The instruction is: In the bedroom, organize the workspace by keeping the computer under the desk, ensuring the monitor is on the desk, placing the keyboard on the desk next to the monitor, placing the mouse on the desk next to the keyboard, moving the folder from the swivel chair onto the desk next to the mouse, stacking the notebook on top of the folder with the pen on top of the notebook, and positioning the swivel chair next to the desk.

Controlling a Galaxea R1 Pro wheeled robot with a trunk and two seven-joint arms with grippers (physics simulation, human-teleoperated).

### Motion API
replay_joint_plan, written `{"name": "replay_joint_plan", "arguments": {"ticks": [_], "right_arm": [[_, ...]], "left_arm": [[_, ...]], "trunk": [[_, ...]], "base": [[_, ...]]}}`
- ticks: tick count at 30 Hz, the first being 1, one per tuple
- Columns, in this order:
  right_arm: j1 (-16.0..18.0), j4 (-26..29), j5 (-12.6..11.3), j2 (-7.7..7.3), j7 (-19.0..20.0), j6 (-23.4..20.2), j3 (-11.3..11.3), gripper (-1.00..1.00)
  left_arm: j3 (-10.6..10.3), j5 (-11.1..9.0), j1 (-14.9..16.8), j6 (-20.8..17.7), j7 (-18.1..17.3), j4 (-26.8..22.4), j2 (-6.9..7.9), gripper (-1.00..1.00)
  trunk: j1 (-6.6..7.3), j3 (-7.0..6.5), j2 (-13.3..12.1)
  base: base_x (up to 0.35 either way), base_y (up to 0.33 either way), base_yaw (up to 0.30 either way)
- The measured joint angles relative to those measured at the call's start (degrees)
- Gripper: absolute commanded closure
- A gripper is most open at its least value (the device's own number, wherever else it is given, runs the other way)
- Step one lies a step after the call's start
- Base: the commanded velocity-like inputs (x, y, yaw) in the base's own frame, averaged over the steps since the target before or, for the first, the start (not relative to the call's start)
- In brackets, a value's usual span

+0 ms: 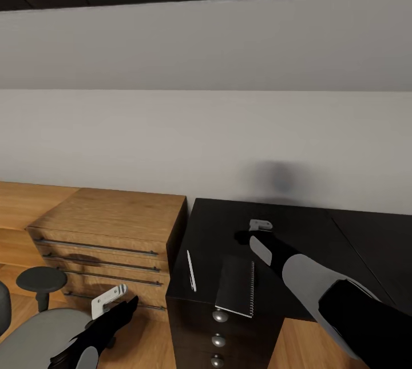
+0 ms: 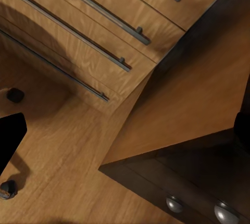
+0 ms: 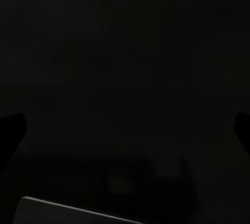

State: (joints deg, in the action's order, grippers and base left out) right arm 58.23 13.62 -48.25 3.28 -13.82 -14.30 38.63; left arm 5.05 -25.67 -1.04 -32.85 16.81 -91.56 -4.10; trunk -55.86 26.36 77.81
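Far left of the head view: swivel chair [image 1: 40, 323], grey seat plus round black armrest pad, standing on the wood floor [image 1: 17, 209] in front of the wooden drawer chest [image 1: 109, 231].

Left gripper [image 1: 111, 300] hangs low over the chair's seat edge, just in front of the chest's lower drawers. Can't tell whether its jaws are parted or closed; only the light-coloured tip shows. The left wrist view looks onto the chest's drawer fronts with their long bar handles [image 2: 99, 10], the floor, a chair caster [image 2: 14, 95] and the corner of the dark desk's pedestal with two round knobs [image 2: 174, 203].

Next over: the dark surface [image 1: 229, 220], butted against the chest's side, back edge at the white wall [image 1: 206, 129].

Pen [image 1: 191, 270] is white and lies flat near the surface's left edge, running front to back.

Notebook [image 1: 236, 286] is dark-covered with a spiral binding on its right side. It lies flat just beside the pen, apart from it, its front edge at the surface's front edge above the pedestal knobs [image 1: 220, 316].

Right gripper [image 1: 260, 225] is over the surface, behind the notebook's far right corner, holding nothing that I can see; jaw state can't be read. Right wrist view is near-black, with a thin pale edge [image 3: 78, 209] at one side.
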Motion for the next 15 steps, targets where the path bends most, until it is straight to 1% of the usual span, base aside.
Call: {"name": "replay_joint_plan", "arguments": {"ticks": [9, 15], "right_arm": [[0.0, 0.0, 0.0, -0.09, 0.0, -1.7, -0.1, -1.0], [0.0, 0.0, 0.0, -0.14, 0.0, -2.0, -0.1, -1.0]], "left_arm": [[0.0, 0.0, 0.0, 0.0, 0.0, 0.0, 0.0, -1.0], [-0.2, -0.1, 0.0, -0.1, 0.0, -0.2, 0.0, -1.0]], "trunk": [[0.0, 0.0, 0.0], [0.0, 0.0, 0.0]], "base": [[0.0, 0.0, 0.0], [0.0, 0.0, 0.0]]}}
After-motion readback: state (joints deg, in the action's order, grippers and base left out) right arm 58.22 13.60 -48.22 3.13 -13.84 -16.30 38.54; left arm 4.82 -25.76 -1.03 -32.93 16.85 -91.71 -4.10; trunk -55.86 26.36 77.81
